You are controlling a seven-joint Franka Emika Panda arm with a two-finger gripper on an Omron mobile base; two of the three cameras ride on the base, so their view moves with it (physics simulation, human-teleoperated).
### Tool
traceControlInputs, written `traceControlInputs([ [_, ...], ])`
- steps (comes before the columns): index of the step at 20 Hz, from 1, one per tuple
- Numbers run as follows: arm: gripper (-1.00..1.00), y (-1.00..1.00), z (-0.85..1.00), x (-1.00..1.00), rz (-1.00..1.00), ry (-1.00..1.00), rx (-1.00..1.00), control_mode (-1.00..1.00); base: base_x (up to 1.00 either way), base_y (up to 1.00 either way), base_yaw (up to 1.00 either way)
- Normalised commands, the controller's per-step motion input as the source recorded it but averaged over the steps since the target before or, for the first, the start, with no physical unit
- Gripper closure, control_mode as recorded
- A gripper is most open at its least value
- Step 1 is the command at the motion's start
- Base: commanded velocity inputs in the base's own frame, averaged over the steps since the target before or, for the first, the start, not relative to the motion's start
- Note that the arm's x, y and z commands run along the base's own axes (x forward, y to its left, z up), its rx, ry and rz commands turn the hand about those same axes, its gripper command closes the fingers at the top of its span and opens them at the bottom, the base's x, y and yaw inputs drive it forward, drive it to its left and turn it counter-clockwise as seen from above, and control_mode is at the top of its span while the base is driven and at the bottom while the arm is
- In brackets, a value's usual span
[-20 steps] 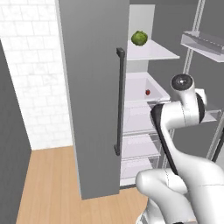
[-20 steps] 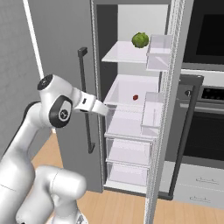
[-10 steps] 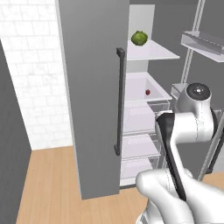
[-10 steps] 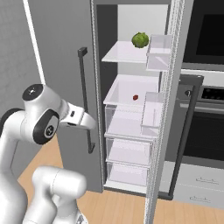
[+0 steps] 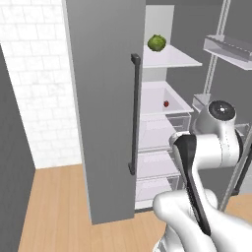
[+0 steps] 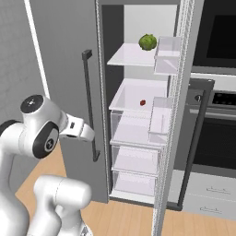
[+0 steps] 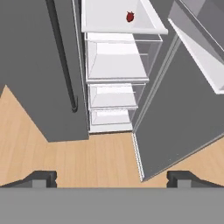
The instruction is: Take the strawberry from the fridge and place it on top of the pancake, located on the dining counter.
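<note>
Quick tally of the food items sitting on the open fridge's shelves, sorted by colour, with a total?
Red: 1, the tiny red strawberry on the middle white shelf.
Green: 1, the round green leafy vegetable on the top shelf.
Total: 2.

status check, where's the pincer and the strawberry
Pincer open, empty, short of the fridge. Strawberry on middle shelf, untouched. Right door open, path looks clear.

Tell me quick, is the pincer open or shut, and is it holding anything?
Pincer: open, empty; strawberry sits on the fridge shelf.
</note>
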Motion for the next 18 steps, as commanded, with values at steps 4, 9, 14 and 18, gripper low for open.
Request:
traceControlInputs([
  [4,-1.0,0.0,-0.09,0.0,0.0,0.0,0.0,-1.0,0.0,0.0,0.0],
  [9,-1.0,0.0,-0.01,0.08,0.0,0.0,0.0,1.0,0.22,0.0,-0.02],
  [14,-1.0,0.0,0.0,0.0,0.0,0.0,0.0,1.0,0.71,-0.03,-0.13],
  [18,-1.0,0.0,0.0,0.0,0.0,0.0,0.0,1.0,0.6,-0.12,-0.24],
])
